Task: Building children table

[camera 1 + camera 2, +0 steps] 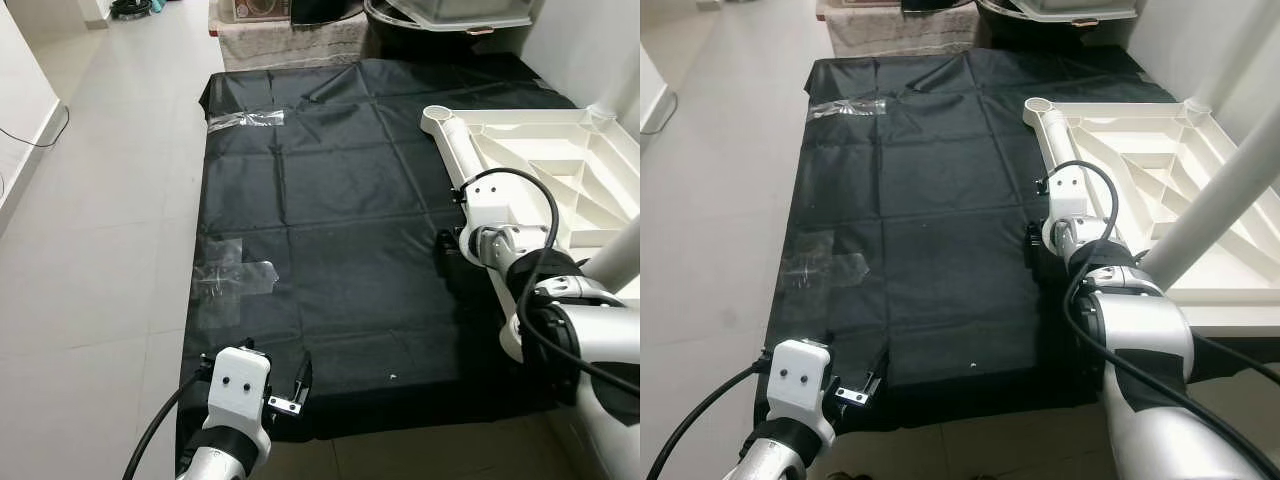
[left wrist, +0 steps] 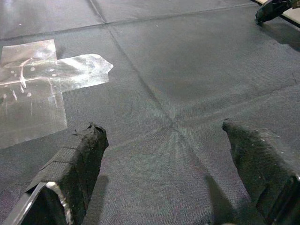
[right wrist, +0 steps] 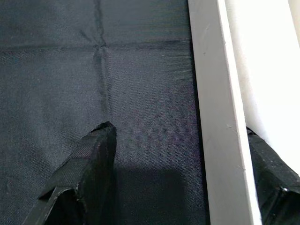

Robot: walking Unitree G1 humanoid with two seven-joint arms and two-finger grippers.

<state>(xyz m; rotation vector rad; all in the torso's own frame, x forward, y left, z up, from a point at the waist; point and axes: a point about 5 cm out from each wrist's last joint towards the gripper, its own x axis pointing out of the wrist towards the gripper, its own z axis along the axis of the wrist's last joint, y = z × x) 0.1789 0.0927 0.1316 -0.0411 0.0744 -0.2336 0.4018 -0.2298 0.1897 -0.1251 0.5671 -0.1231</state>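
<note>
The right claw [image 3: 187,173], spread wide, straddles the left edge of the upturned white tabletop [image 1: 560,170] lying on the black sheet [image 1: 330,230], its rim running straight ahead between the fingers; the left claw [image 2: 173,183], also spread, hovers well apart.

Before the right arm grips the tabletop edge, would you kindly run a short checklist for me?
1. Right gripper fingers open: ok.
2. White tabletop rim sits between its fingers: ok.
3. Tabletop lies underside up on the black sheet: ok.
4. Left gripper open, holding nothing, over the sheet near the clear tape: ok.
5. White leg seated firmly in its socket: cannot tell.
</note>
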